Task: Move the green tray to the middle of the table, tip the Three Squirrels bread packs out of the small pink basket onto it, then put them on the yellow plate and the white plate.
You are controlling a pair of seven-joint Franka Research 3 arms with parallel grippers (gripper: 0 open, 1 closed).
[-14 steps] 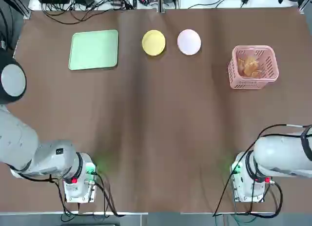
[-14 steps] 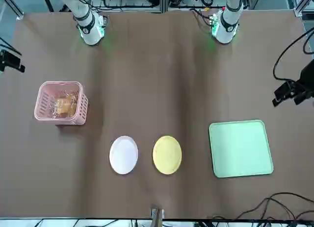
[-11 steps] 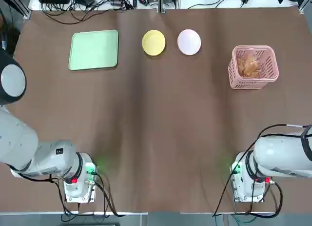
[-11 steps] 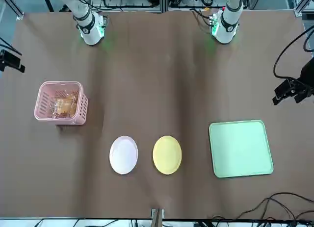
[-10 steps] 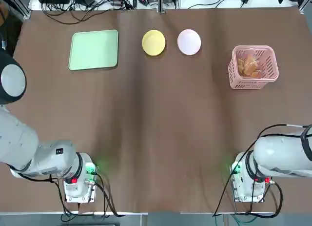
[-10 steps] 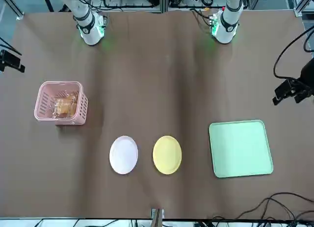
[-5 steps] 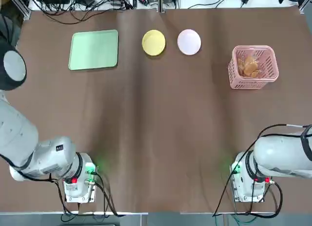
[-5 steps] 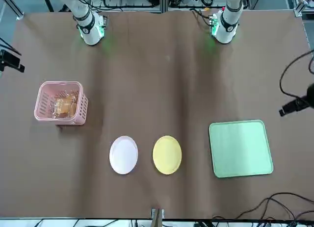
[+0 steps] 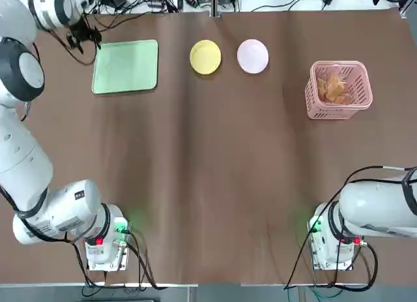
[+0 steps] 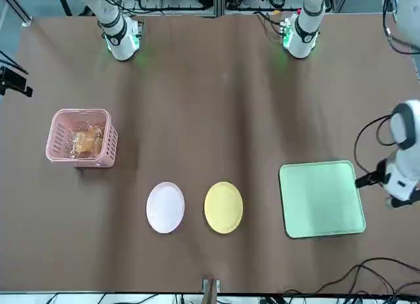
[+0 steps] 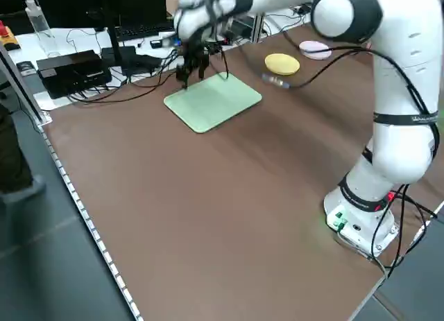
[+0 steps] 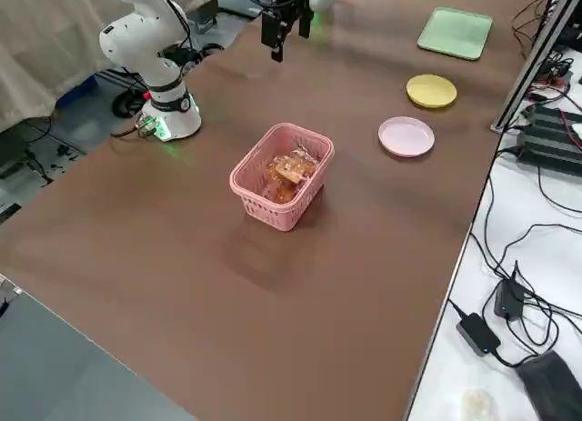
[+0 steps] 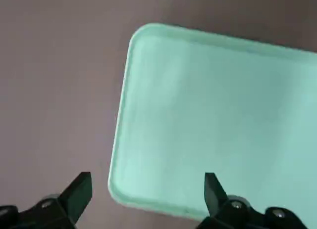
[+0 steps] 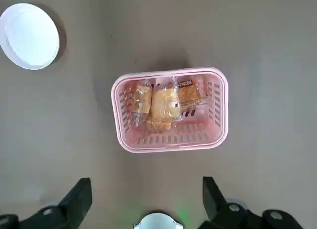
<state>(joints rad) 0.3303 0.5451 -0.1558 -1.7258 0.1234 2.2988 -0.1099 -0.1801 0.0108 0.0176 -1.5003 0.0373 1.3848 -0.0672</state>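
The green tray lies flat at the table's far left. My left gripper is open, its black fingers hanging low at the tray's outer far corner, with the tray's rim between them in the left wrist view. The yellow plate and white plate sit side by side at the far middle. The small pink basket stands upright at the far right, with the bread packs inside. My right gripper hangs open, high above the table on the near side of the basket, holding nothing.
Cables and black boxes lie just past the table's far edge, with a metal post at its middle. Both arm bases stand at the near edge. Brown cloth covers the table's middle.
My left arm has swung out to the far left, bringing its open gripper down to the green tray's outer corner. The right arm and all objects are unmoved.
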